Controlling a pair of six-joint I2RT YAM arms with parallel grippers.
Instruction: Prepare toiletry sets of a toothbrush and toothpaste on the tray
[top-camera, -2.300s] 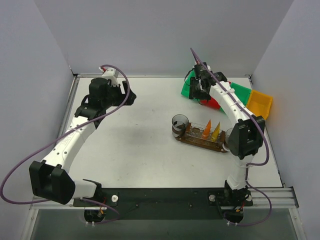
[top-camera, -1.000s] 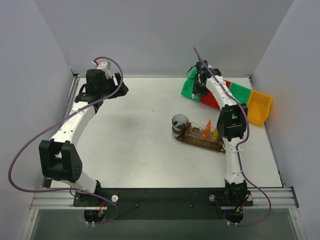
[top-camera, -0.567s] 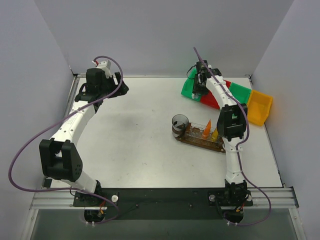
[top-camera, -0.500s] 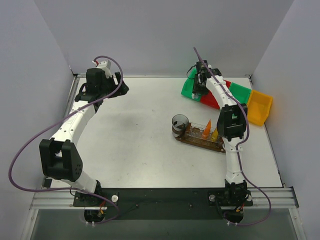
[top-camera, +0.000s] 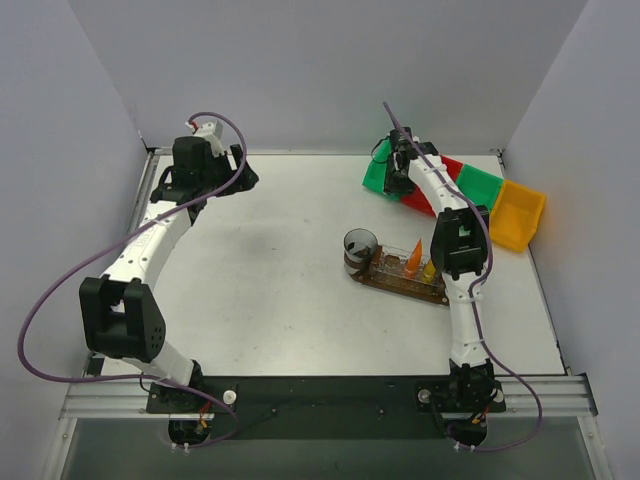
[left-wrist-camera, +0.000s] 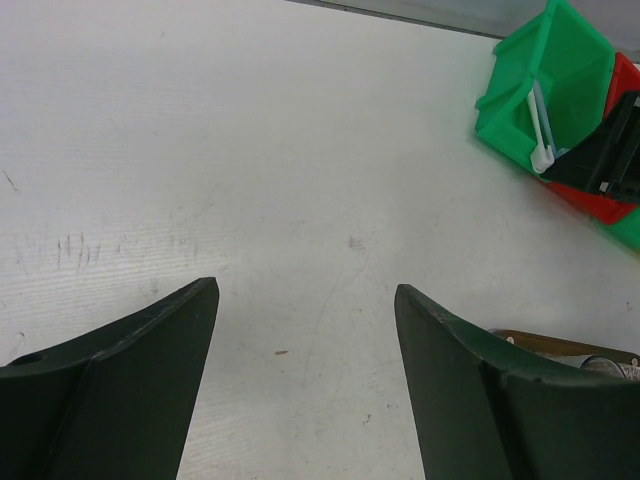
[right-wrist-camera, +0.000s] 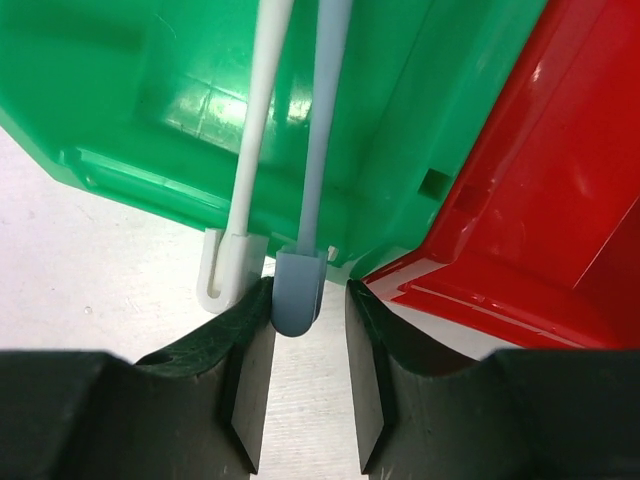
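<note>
The dark wooden tray lies right of centre. On it stand clear cups holding an orange tube and a yellow tube; I see no toothbrush in them. My right gripper is at the front rim of the green bin. In the right wrist view its jaws stand narrowly open around the end of a grey-blue toothbrush; the left finger touches it and a gap shows on the right. A white toothbrush lies beside it. My left gripper is open and empty over bare table at the far left.
A dark smoky cup stands at the tray's left end. A red bin, a second green bin and a yellow bin line the back right. The green bin also shows in the left wrist view.
The right arm folded up and brought its gripper to the green bin's front rim, shifting slightly left at the end. The left arm shifted slightly at the far left, then stayed still.
</note>
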